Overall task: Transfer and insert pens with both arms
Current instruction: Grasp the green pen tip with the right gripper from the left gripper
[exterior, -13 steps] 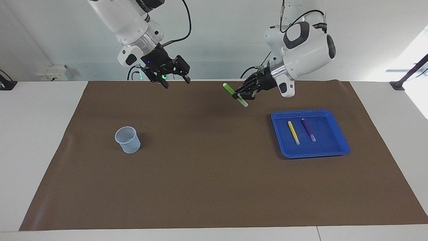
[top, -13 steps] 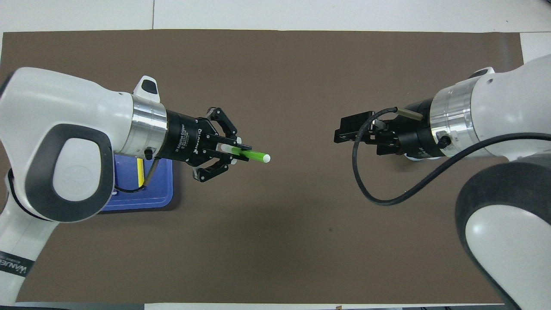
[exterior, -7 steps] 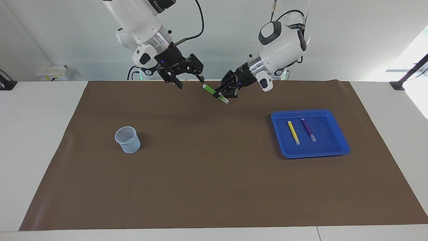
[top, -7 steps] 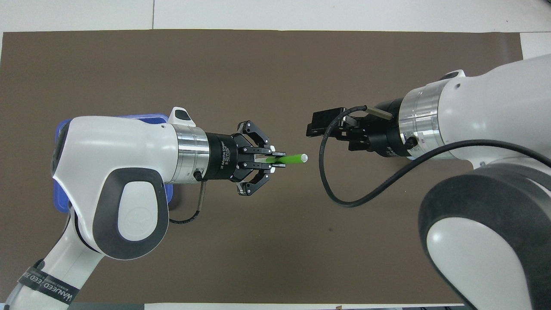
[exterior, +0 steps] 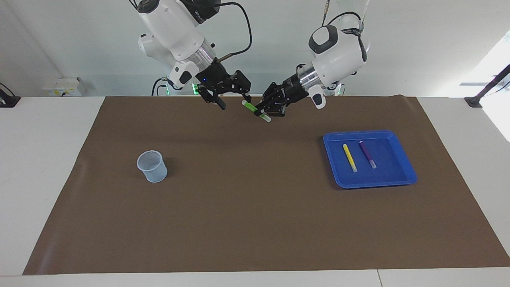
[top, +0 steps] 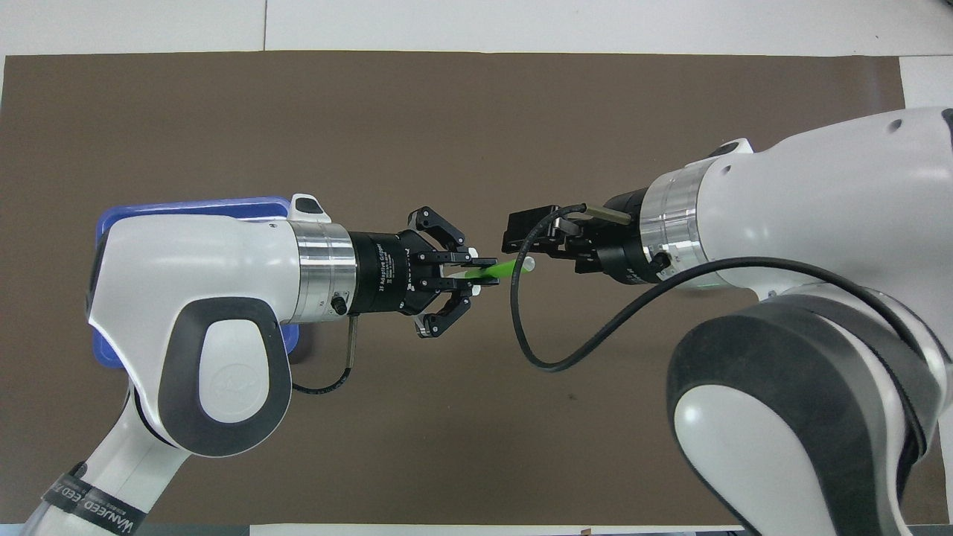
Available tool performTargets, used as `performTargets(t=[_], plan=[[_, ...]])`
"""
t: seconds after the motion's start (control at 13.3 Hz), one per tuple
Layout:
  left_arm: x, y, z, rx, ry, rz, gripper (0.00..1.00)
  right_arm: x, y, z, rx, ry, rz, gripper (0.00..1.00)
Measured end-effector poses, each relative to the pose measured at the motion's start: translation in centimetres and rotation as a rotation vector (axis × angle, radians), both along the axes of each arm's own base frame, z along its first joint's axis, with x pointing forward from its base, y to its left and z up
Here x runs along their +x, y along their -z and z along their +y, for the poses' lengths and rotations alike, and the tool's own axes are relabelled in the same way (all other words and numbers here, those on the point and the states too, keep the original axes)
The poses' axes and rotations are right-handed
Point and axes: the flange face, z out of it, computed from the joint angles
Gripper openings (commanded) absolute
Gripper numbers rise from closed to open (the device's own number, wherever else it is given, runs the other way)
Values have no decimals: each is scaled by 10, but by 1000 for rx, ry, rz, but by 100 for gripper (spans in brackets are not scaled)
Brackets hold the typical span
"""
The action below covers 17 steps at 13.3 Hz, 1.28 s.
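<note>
From overhead, the left arm [top: 193, 313] hides most of the blue tray [top: 119, 223]; both arms run off the frame's bottom.

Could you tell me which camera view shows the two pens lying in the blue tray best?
The facing view: the yellow pen and the purple pen lie side by side, apart, fully visible in the blue tray. In the overhead view the left arm covers both pens; only the tray's edges show.

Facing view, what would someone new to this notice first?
The two arms meeting in the air above the brown mat's robot-side edge: the left end effector is shut on the green pen, its pale tip at the open right end effector. Next, the blue tray holding yellow and purple pens.
</note>
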Motion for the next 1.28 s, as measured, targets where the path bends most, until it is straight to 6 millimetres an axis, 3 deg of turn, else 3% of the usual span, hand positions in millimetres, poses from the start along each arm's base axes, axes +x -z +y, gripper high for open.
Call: performTargets(t=[0.53, 0.83, 1.05, 1.28], plan=[[1, 1, 0, -24, -38, 4, 0, -5, 6, 0, -5, -5, 11, 100], [0, 5, 0, -30, -56, 8, 0, -11, 4, 10, -5, -26, 9, 100], [0, 6, 0, -35, -64, 13, 0, -11, 4, 10, -4, -25, 7, 83], [0, 5, 0, -37, -65, 13, 0, -6, 4, 9, 7, 1, -30, 83]])
